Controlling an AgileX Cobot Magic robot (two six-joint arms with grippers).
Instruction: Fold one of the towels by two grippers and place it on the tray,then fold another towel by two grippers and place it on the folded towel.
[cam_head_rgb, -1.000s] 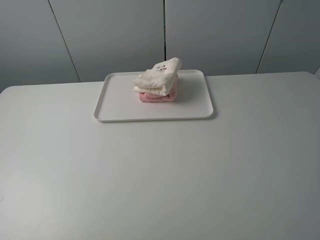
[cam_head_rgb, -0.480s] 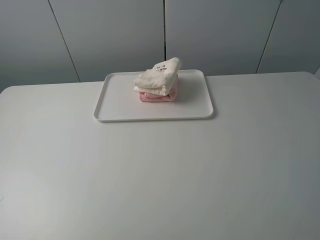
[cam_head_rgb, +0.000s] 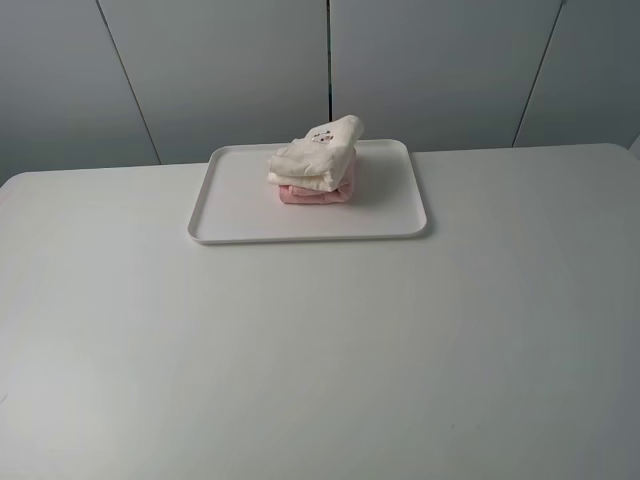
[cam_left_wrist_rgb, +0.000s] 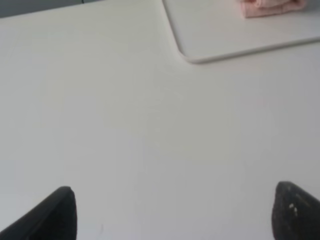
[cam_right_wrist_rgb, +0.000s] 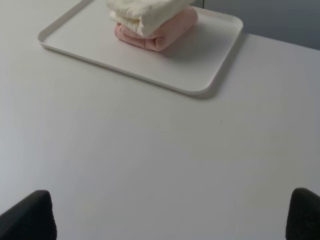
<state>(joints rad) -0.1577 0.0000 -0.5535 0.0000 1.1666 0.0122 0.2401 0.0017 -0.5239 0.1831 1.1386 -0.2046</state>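
The white tray (cam_head_rgb: 240, 205) lies at the back middle of the table. On it rests the folded pink towel (cam_head_rgb: 315, 194), and the folded cream-white towel (cam_head_rgb: 315, 160) lies on top of it, its small embroidered mark facing up. Neither arm shows in the exterior high view. The left gripper (cam_left_wrist_rgb: 172, 215) is open over bare table, well short of the tray's corner (cam_left_wrist_rgb: 192, 52), with a strip of pink towel (cam_left_wrist_rgb: 270, 7) beyond. The right gripper (cam_right_wrist_rgb: 170, 217) is open too, with nothing between its fingers, facing the tray (cam_right_wrist_rgb: 200, 75) and both towels (cam_right_wrist_rgb: 150, 20).
A white table (cam_head_rgb: 320, 350) fills the view, with grey wall panels (cam_head_rgb: 220, 70) behind its far edge.
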